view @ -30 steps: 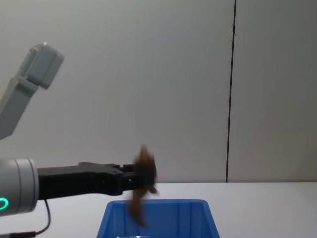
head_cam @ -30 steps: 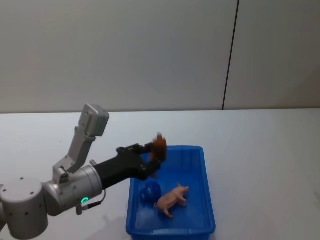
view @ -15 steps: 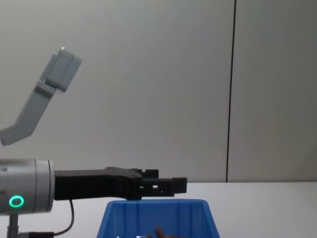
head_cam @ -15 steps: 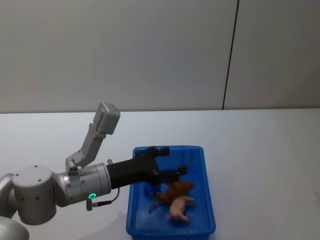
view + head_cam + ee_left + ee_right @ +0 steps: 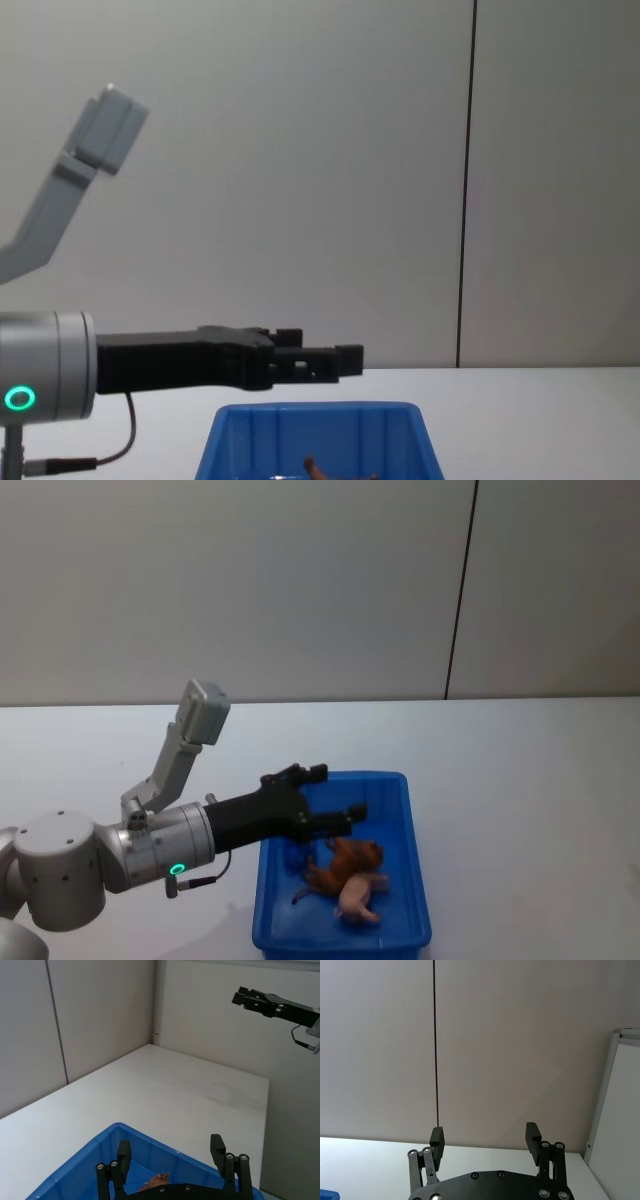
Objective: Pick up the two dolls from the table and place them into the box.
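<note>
Nearest to us in the head view, the blue box (image 5: 345, 880) sits on the white bench (image 5: 520, 780) with both dolls inside: a pale pink doll (image 5: 360, 898) toward the near wall and a reddish-brown doll (image 5: 345, 863) touching it just behind. From the chest view the box's near wall hides almost all of them; we see a small brown tip (image 5: 310, 465) above the rim, probably part of the reddish-brown doll. The left hand (image 5: 325, 798) hovers over the box's far-left part, its fingers spread wide and holding nothing (the left wrist view confirms the gap, with a brown scrap between them below). The right hand (image 5: 485, 1137) is raised toward the wall, fingers wide apart.
</note>
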